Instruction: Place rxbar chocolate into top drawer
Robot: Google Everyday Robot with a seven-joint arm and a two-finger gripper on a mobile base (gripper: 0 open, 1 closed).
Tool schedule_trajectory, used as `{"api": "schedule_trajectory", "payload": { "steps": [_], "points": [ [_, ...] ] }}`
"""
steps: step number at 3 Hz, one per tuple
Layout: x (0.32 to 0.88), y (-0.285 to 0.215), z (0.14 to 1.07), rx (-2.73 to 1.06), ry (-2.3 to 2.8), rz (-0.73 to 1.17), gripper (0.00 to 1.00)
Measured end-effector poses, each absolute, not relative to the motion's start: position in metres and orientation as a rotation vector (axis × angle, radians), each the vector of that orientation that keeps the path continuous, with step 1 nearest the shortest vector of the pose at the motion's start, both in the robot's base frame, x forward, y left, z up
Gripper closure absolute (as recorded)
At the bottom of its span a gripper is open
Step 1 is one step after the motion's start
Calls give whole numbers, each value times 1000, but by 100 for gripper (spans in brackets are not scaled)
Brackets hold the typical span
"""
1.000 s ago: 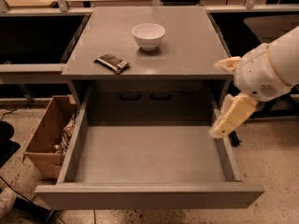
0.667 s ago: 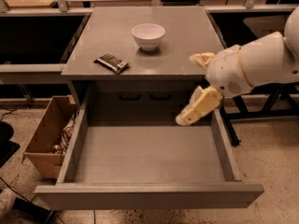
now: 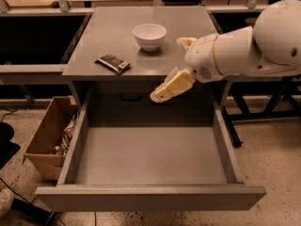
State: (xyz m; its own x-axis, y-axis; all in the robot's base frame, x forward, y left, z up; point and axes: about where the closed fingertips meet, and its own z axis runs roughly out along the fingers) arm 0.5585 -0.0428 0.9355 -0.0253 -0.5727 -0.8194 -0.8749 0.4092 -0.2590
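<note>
While the top drawer stands pulled out, the rxbar chocolate lies flat on the cabinet top — long axis running back-left to front-right; the gripper hovers right of it over the cabinet's front edge — fingers spread, holding nothing.

A white robot arm reaches in from the right. Its cream two-finger gripper hangs at the front edge of the flat grey cabinet top, above the back of the wide, shallow grey top drawer, which stands pulled open. The fingers are spread with nothing between them. The dark-wrapped flat rxbar chocolate lies on the cabinet top near its front left, well apart from the gripper. A round white bowl stands behind it, to the right. A brown cardboard box sits on the floor just beside the drawer's left wall.
</note>
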Motion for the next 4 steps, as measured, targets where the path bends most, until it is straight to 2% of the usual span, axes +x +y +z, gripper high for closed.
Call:
{"api": "schedule_trajectory", "payload": {
  "steps": [2,4],
  "points": [
    [575,-31,930,-1213,1730,427,0],
    [679,25,856,-939,1883,479,0]
  ]
}}
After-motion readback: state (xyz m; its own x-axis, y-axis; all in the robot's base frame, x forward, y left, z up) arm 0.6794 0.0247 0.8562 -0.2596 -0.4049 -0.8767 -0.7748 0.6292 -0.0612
